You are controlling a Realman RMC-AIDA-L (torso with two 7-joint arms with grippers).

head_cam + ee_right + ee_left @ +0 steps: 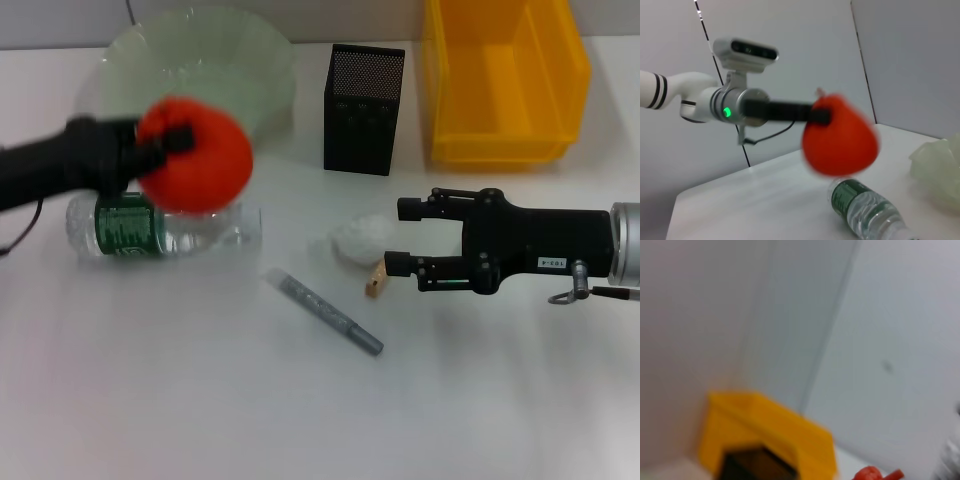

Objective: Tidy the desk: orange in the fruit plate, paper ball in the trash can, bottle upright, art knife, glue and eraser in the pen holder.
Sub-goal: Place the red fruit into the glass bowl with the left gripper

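White desk: left gripper (178, 140) clamps orange (195, 155) above lying bottle (165, 228); should release low over fruit plate (240, 50). Right gripper (400, 237) spread near paper ball (362, 240).

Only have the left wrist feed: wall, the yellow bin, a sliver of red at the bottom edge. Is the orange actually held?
Observer: Yes. The left gripper has its jaws shut on the orange, which is lifted off the table.
Operator: Where is it relative to the fruit plate?
Observer: In the head view it overlaps the near rim of the fruit plate, not its middle.
Operator: Anything under it?
Observer: The bottle lies on its side just below it in that view.
Operator: Right arm?
Observer: The right gripper has its jaws open, pointing at the paper ball and the eraser.
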